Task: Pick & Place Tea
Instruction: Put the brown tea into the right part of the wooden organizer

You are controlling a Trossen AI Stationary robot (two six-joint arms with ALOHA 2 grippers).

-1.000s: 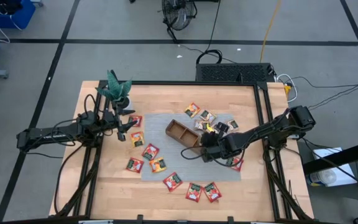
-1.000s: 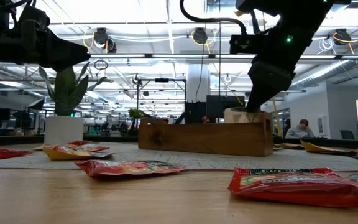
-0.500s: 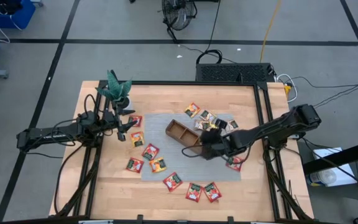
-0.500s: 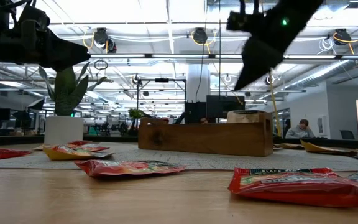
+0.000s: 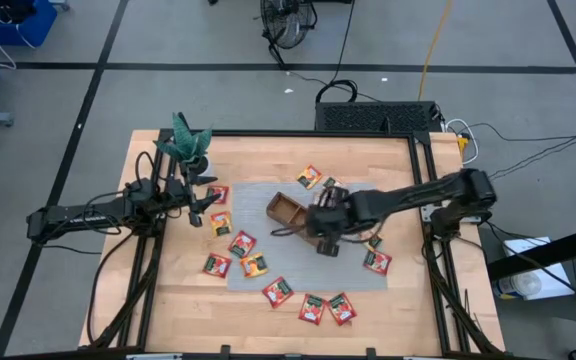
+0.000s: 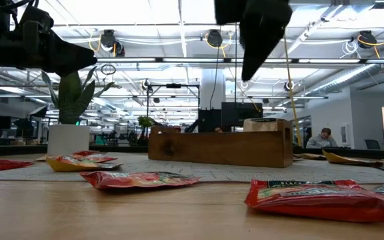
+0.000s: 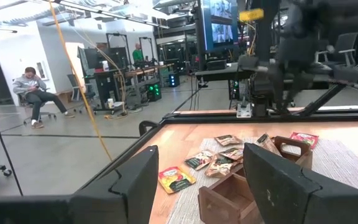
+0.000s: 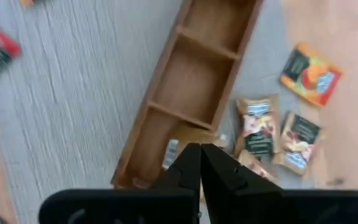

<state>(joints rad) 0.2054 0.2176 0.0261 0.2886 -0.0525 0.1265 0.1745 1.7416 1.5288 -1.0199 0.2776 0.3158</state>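
The right gripper (image 8: 200, 163) (fingers pressed shut, holding nothing) hangs over the wooden tray (image 8: 194, 81), where one tea bag (image 8: 182, 142) lies below it

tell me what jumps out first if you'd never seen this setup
The right gripper, shut and empty, hangs over the brown wooden tray in the middle of the grey mat. Bright red tea sachets lie scattered around the tray, and one sachet lies in its end compartment. The left gripper waits open by the potted plant.
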